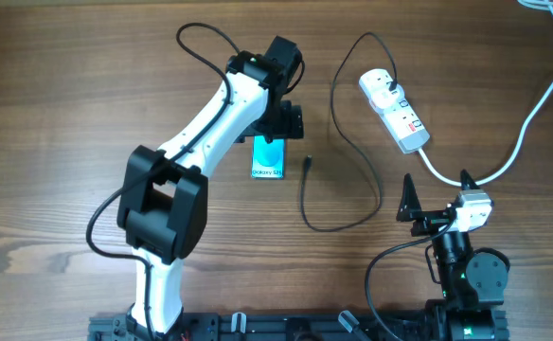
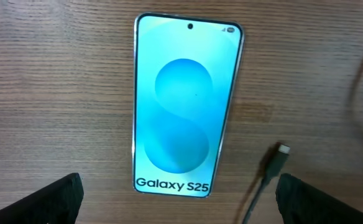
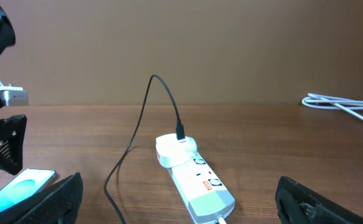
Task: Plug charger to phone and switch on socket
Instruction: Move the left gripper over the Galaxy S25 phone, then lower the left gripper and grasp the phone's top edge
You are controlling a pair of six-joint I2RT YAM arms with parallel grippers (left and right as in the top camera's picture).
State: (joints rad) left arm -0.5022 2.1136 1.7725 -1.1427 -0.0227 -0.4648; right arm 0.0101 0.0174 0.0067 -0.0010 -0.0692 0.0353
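Note:
The phone (image 1: 269,158) lies flat on the table, cyan screen up, "Galaxy S25" along its near short edge; it fills the left wrist view (image 2: 184,106) and its corner shows in the right wrist view (image 3: 21,186). The charger cable (image 1: 338,123) runs from a white adapter in the socket (image 1: 395,111) and loops to its black connector tip (image 1: 309,163) (image 2: 282,151), which lies loose right of the phone. My left gripper (image 1: 281,121) is open just above the phone's far end. My right gripper (image 1: 420,210) is open, facing the socket (image 3: 197,180) from a short way off.
The socket's thick white cord (image 1: 532,114) runs off the table's right side and shows at the right wrist view's edge (image 3: 340,102). The left arm (image 1: 201,133) stretches diagonally over the table's left half. Bare wood lies left of the phone.

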